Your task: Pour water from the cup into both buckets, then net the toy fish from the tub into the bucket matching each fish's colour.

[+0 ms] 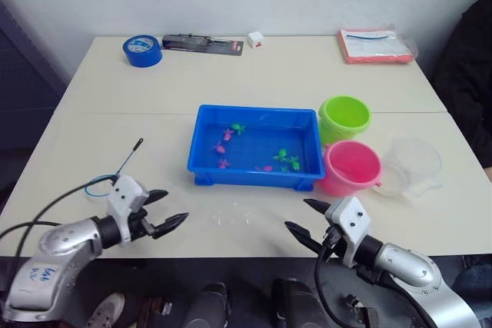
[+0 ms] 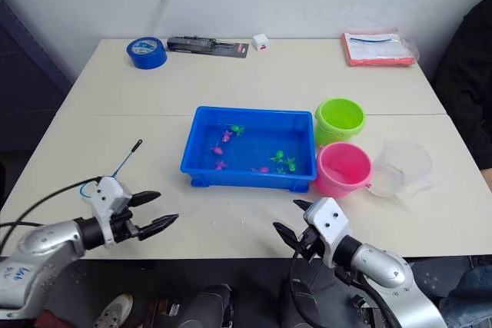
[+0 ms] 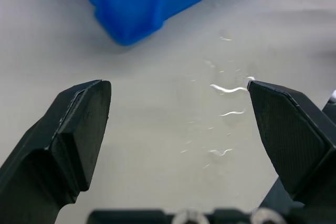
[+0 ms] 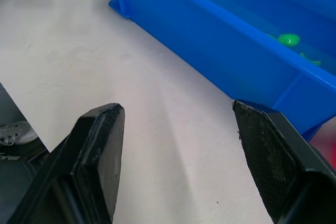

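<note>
- Right now both claws stand wide and empty: the left gripper hovers low over the table near its front edge, the right gripper likewise, in front of the tub.
- Cup sits just right of the pink bucket, with the green bucket behind; whether it holds water cannot be told.
- Fish, pink and green, lie in the tub's water.
- Net lies beside the left gripper, its stick handle pointing away; the hoop is partly hidden by the arm.
- Risks: the cup's thin walls may buckle under a hard squeeze and spill; reaching past the pink bucket could knock it; droplets on the table could let things slip.
</note>
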